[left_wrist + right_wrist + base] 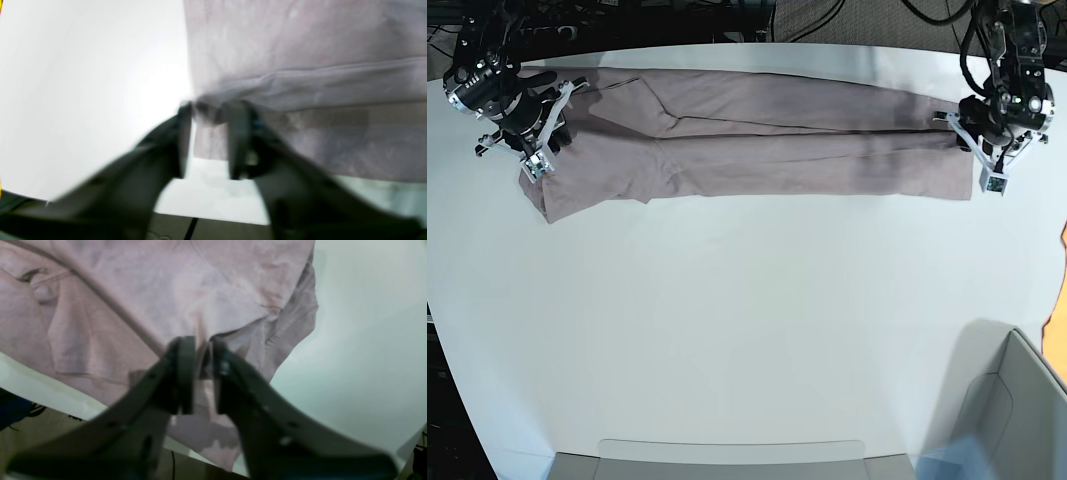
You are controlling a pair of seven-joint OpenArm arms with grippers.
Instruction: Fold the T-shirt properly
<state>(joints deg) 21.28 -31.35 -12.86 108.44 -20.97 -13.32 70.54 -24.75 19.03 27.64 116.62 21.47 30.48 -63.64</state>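
Each gripper, left gripper (983, 150) and right gripper (539, 140), is opening over one end of the T-shirt (757, 150), which lies flat between them along the bench (747, 340) for folding.

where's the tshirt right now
In the base view the T-shirt lies as a long folded band across the far side of the white table, between the right gripper and the left gripper.

My left gripper (208, 111) is smeared by motion blur in my left wrist view, but I can make out its fingertips at the edge of the T-shirt (300, 66). The cloth runs past the frame's top and right edges. Between my right gripper (201, 353) fingers, a fold of the cloth is visible.
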